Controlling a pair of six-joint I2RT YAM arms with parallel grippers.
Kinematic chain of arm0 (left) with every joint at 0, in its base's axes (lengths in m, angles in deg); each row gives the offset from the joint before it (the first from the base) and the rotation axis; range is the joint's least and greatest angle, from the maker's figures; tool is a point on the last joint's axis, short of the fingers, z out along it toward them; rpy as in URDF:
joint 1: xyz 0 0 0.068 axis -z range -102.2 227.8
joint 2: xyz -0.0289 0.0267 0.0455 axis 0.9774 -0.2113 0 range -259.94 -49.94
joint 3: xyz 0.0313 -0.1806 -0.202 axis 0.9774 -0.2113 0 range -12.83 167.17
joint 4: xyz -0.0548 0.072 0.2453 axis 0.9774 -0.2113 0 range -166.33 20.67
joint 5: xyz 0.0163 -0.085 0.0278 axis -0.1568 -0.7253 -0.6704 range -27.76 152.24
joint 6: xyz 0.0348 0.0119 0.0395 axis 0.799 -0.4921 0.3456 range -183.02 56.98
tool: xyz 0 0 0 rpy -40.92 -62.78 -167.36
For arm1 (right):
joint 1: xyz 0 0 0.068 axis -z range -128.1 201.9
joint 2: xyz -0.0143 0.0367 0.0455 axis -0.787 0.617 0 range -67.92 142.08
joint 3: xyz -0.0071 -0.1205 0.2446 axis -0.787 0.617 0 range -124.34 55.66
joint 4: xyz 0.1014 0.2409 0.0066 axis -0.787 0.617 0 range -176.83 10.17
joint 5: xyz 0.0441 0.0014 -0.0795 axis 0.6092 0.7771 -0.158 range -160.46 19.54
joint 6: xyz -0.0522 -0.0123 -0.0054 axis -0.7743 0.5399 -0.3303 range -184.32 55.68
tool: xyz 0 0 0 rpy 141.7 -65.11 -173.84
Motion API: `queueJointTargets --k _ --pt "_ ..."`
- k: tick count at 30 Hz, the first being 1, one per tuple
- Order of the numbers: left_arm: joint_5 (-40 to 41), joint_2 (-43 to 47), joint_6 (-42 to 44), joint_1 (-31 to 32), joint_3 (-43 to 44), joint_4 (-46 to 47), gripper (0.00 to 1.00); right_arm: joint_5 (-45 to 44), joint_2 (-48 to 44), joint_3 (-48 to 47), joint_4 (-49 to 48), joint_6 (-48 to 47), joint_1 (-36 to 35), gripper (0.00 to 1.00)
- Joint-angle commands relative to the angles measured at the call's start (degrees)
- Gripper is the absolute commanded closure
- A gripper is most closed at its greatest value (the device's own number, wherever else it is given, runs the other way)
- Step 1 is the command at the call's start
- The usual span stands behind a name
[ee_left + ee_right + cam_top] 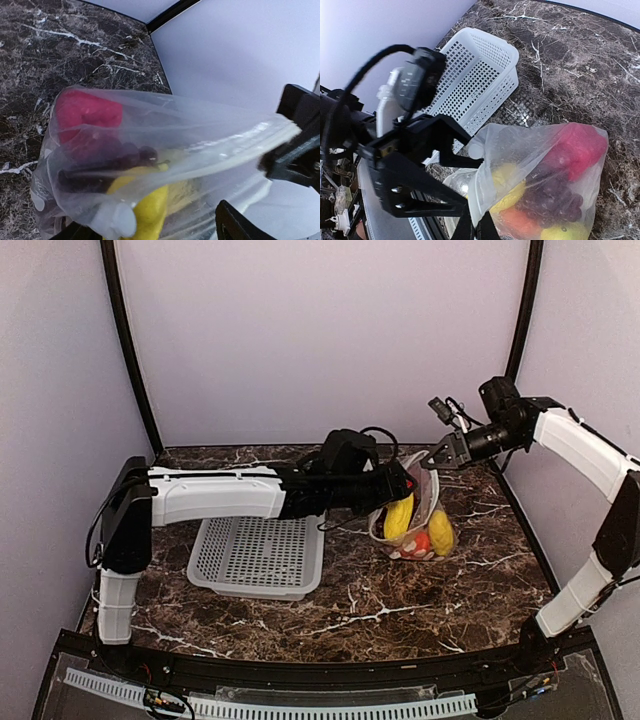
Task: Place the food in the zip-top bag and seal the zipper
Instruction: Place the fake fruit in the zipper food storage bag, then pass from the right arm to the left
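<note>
The zip-top bag (422,532) hangs upright over the table right of centre, with the food inside. The red pepper (87,112), dark grapes (125,155) and a yellow piece (147,210) show through it. An orange piece (517,222) lies low in the bag (540,150). The zipper strip (250,139) runs along the mouth edge. My right gripper (432,459) (479,231) is shut on the bag's top edge. My left gripper (403,483) (150,232) has its fingers apart on either side of the bag's left edge.
The grey perforated basket (258,585) sits empty on the dark marble table to the left of the bag, under my left forearm; it also shows in the right wrist view (479,33). Pale walls close off the back and sides.
</note>
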Motion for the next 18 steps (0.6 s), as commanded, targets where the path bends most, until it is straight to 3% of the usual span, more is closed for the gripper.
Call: queueJointTargets --k 1,5,9,14,18 --pt "2.1 8.8 4.7 1.5 -2.8 -2.4 0.23 1.8 0.1 -3.3 -0.1 -1.8 0.4 1.00" --pt "-3.6 13.1 9.7 1.9 -5.0 -2.0 0.23 0.9 0.3 -4.2 2.3 -4.3 0.4 1.00" --pt "-5.7 19.9 19.3 2.0 -13.1 -1.9 0.25 0.5 0.5 -5.8 7.0 -8.9 0.3 1.00" --pt "-0.5 32.2 44.0 2.1 -31.5 2.6 0.28 2.3 -0.3 -8.5 15.1 -16.6 0.3 1.00" --pt "-0.1 35.5 59.8 2.2 -37.9 6.9 0.32 3.4 -0.5 -8.5 18.1 -19.3 0.0 1.00"
